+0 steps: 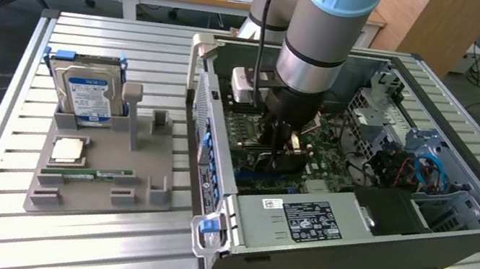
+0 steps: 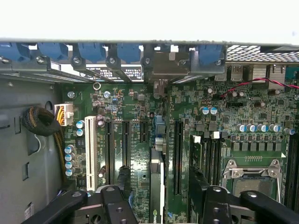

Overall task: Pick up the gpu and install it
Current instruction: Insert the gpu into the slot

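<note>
**A:** Entry, largest items first. What does the exterior view hold?

**B:** A slatted metal table (image 1: pixel 103 251) fills most of the frame. An open computer case (image 1: pixel 378 245) lies on it, right of centre. The robot arm (image 1: pixel 325 39) comes down from the upper middle into the case. A grey parts tray (image 1: pixel 95 183) sits at the exterior view's left, just beside the case.

**A:** Tray contents?

**B:** A hard drive (image 1: pixel 90 98) with a blue-white label stands upright at the tray's far end. A processor chip (image 1: pixel 68 150) lies flat below it in the frame. A narrow green memory stick (image 1: pixel 101 175) lies nearer the lower edge.

**A:** Where is the gpu?

**B:** In the wrist view the gpu (image 2: pixel 157 205) shows edge-on, upright on the motherboard (image 2: pixel 140 154). It stands among the long black slots, in line with the metal bracket at the case wall.

**A:** Claw state?

**B:** The gripper (image 2: pixel 160 179) is released. One black finger stands on each side of the card, with board visible between finger and card on both sides. In the exterior view the gripper (image 1: pixel 277 157) hangs low over the board at mid-frame.
</note>
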{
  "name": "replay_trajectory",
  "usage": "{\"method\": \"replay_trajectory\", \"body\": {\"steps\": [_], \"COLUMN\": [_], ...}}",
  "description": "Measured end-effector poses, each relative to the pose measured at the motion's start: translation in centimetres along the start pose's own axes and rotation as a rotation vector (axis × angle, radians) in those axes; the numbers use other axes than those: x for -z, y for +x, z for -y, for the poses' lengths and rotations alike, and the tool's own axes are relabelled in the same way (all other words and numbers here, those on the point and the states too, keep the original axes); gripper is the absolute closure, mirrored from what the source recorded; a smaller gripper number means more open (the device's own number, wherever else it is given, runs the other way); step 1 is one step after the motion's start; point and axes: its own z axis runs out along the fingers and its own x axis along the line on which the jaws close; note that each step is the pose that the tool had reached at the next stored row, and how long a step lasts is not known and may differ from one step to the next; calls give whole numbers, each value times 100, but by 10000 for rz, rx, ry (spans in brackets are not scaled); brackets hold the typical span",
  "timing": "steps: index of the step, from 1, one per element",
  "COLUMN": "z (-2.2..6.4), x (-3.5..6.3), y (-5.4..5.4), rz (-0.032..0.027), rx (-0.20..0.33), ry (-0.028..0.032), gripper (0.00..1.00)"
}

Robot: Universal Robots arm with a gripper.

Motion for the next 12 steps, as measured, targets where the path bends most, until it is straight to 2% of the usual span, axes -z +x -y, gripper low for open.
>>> {"method": "replay_trajectory", "body": {"steps": [8, 10, 11, 12], "z": [0, 0, 0, 0], "x": [0, 0, 0, 0], "y": [0, 0, 0, 0], "rz": [0, 0, 0, 0], "rx": [0, 1, 0, 0], "ry": [0, 0, 0, 0], "gripper": [39, 52, 52, 57]}}
